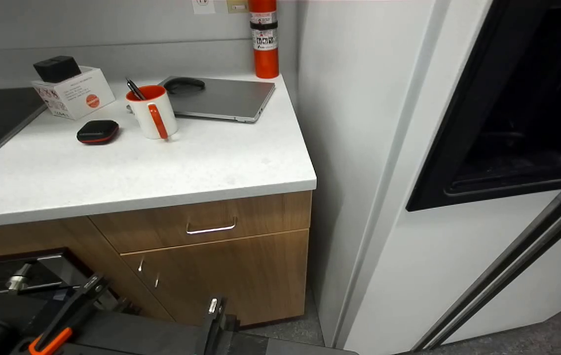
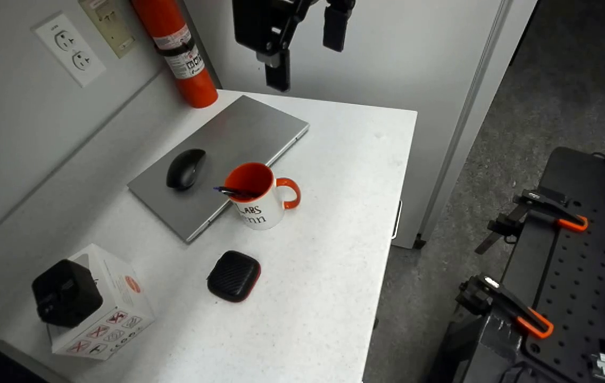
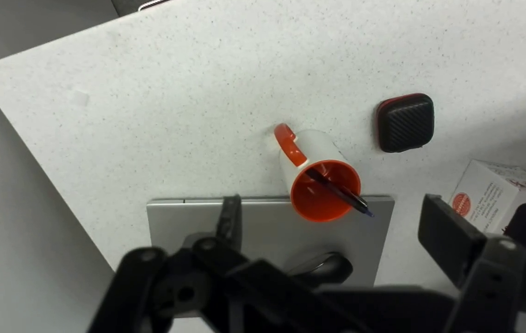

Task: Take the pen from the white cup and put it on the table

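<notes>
Your black fingers stand wide apart and hold nothing. The thin black pen with a bluish end is in the round white cup with orange-red inside and handle, which stands upright on the smooth white table, just beside the flat grey laptop.

The important relation is this: the pen lies lower than your fingers and well apart from them. In the wrist view it appears in the gap between them, but I cannot tell from this whether it is straight below. Its long axis goes aslant over the cup's mouth, and the bluish end leans out past the rim, on the side away from the handle. This axis is oblique to the line joining your two fingers, nearer to along than across. So I judge that you need to turn the fingers before going down, so that one passes on each side of the pen.

The wrist view shows much of the pen inside the cup, although its lower tip is hidden. In an exterior view, above the brown wooden drawer front, only the pen's upper part shows, and your fingers are outside the frame. In an exterior view you see dark letters on the cup, and there also the fingers, hanging high.
</notes>
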Available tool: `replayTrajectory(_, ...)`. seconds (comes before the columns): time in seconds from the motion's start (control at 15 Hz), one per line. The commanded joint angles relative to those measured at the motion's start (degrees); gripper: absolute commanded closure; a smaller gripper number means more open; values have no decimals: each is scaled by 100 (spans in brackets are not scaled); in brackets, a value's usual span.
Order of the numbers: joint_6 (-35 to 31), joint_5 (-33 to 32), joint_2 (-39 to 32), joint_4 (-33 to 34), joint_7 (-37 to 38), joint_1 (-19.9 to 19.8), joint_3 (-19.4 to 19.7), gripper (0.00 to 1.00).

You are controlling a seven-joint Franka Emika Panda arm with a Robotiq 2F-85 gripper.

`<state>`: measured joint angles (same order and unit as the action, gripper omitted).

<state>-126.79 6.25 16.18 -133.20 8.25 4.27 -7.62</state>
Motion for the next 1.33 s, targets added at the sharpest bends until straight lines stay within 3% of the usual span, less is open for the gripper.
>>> replayTrajectory(0.0,-33,138,-165,79,-202,108,81,0)
replayTrajectory(0.4,-633,591,-1450,601,-1234,280,100,0)
replayTrajectory(0.8,-879,949,-2510,1306,-2181,210,-39,0)
replayTrajectory(1.27,-814,885,-2625,1363,-2143,183,-91,0)
